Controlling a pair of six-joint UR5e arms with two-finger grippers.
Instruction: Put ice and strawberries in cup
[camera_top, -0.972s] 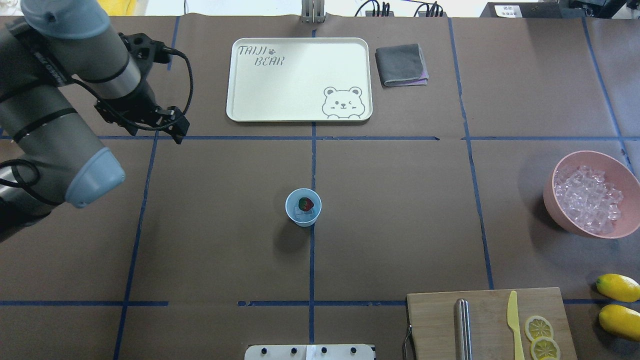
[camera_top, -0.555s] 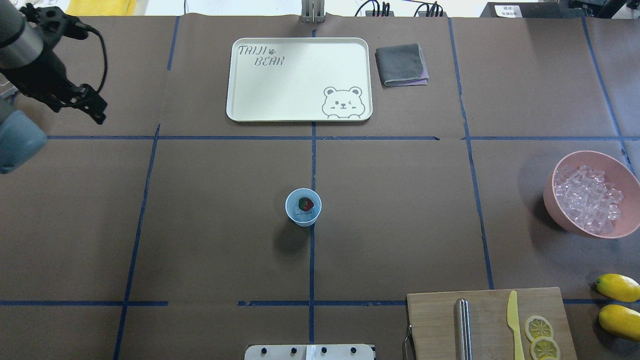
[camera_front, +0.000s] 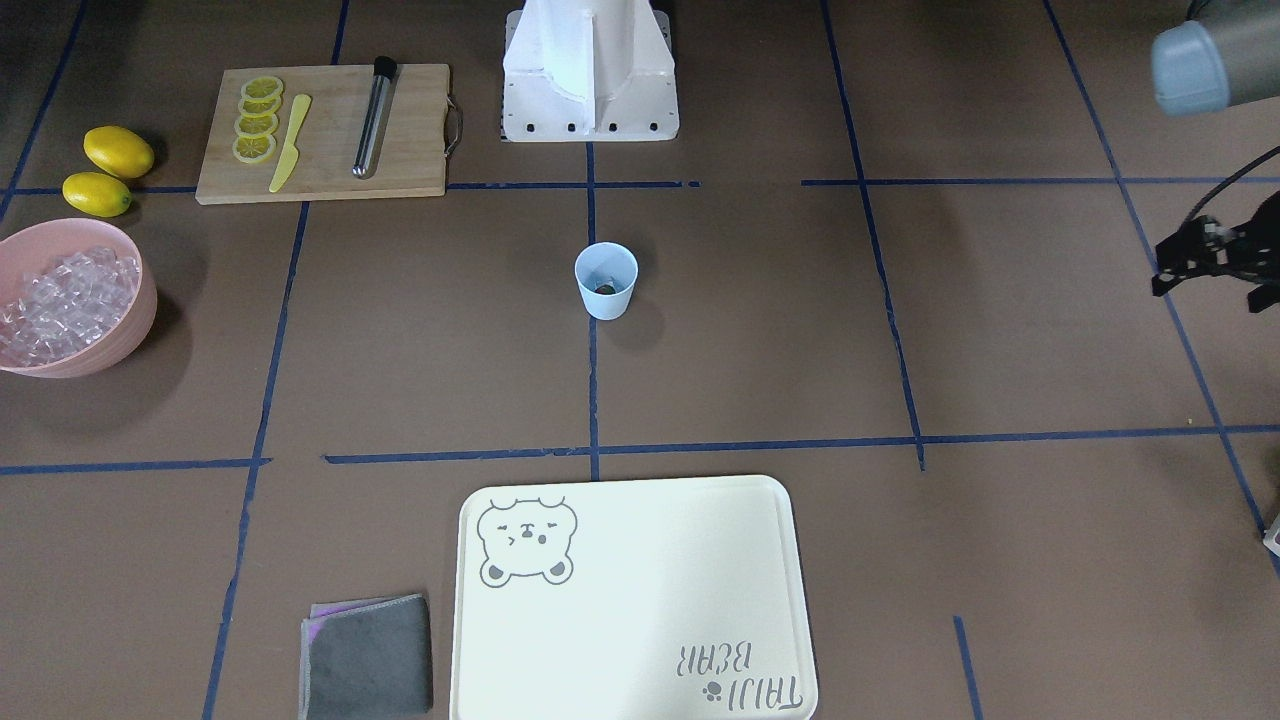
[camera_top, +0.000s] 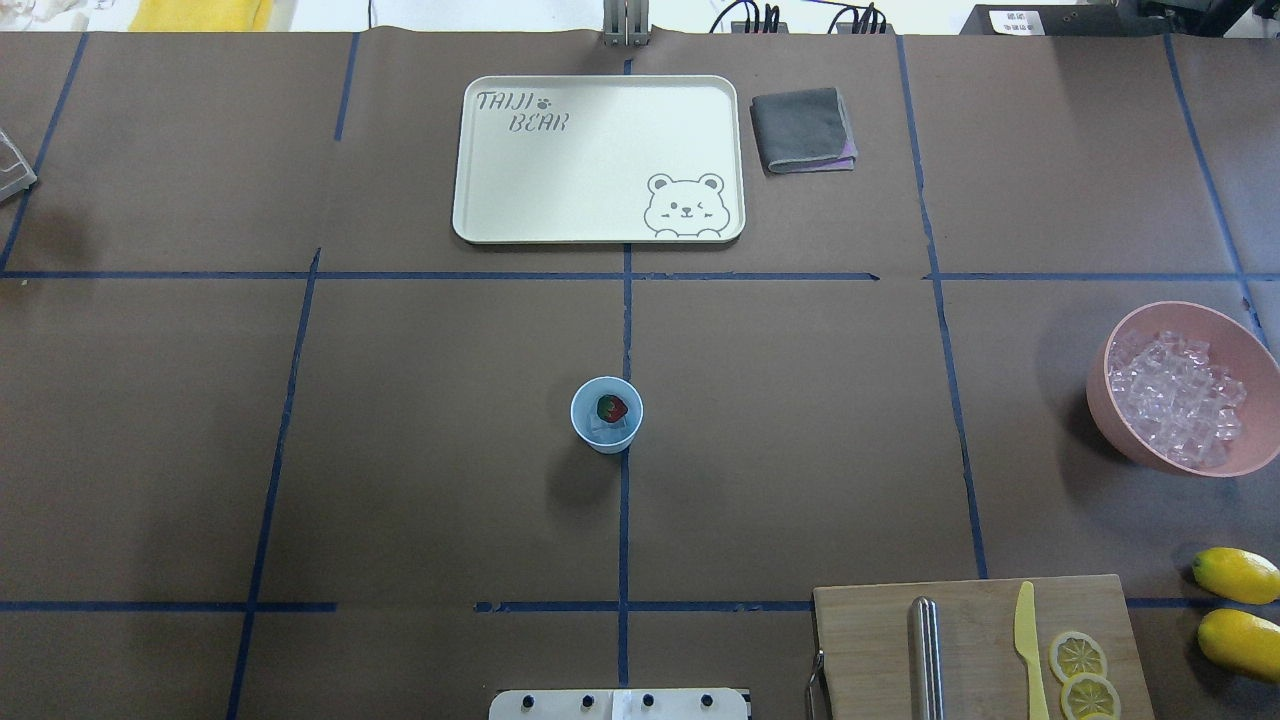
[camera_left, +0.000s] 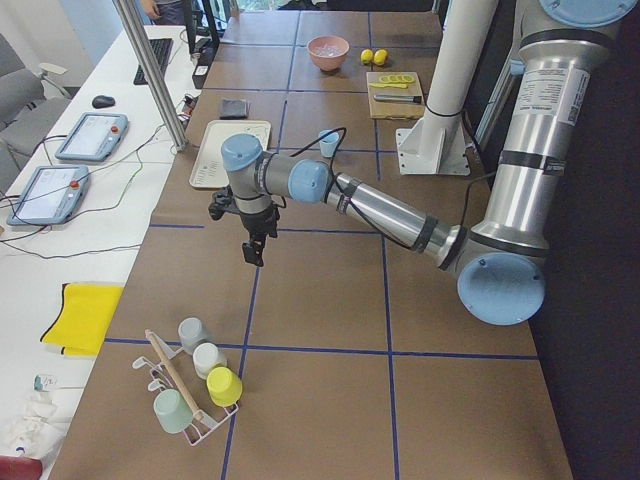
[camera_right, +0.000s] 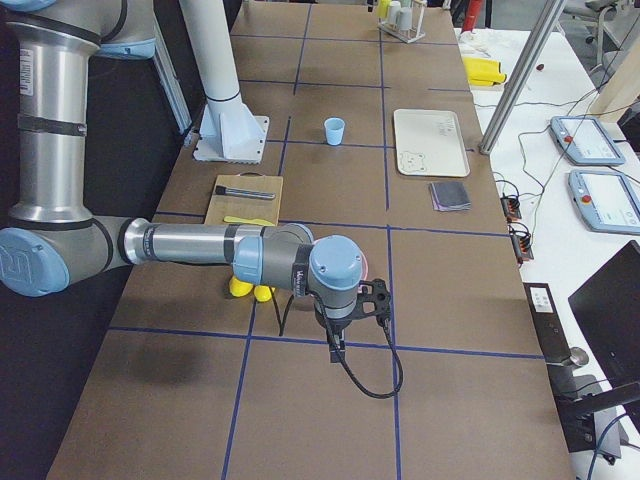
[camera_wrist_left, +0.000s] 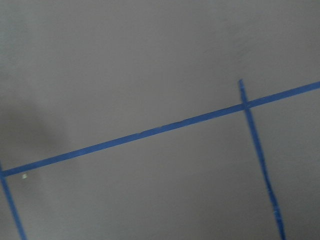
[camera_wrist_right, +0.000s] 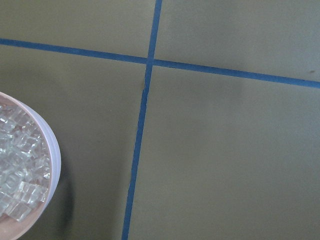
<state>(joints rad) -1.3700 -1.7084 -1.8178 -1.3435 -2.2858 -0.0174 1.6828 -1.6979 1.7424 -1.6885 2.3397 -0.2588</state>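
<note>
The light-blue cup (camera_top: 606, 441) stands upright at the table's middle. Inside it lies the dark-red strawberry (camera_top: 612, 408) on top of clear ice (camera_top: 598, 428). More ice (camera_top: 1175, 400) fills the pink bowl (camera_top: 1240, 345) at the right. My left gripper (camera_front: 1208, 290) hangs above the table far off to the left of the cup, its fingers apart and empty; it is out of the overhead view. My right gripper (camera_right: 335, 340) hangs beside the pink bowl and shows only in the exterior right view, its fingers apart and empty.
A cream tray (camera_top: 598, 160) and a folded grey cloth (camera_top: 803, 130) lie at the back. A cutting board (camera_top: 980, 650) with a knife, a metal rod and lemon slices lies at the front right, two lemons (camera_top: 1238, 610) beside it. A cup rack (camera_left: 195, 380) stands at the far left end.
My left arm has swung away to the left and left the overhead view. The cup with strawberry and ice has not moved.
</note>
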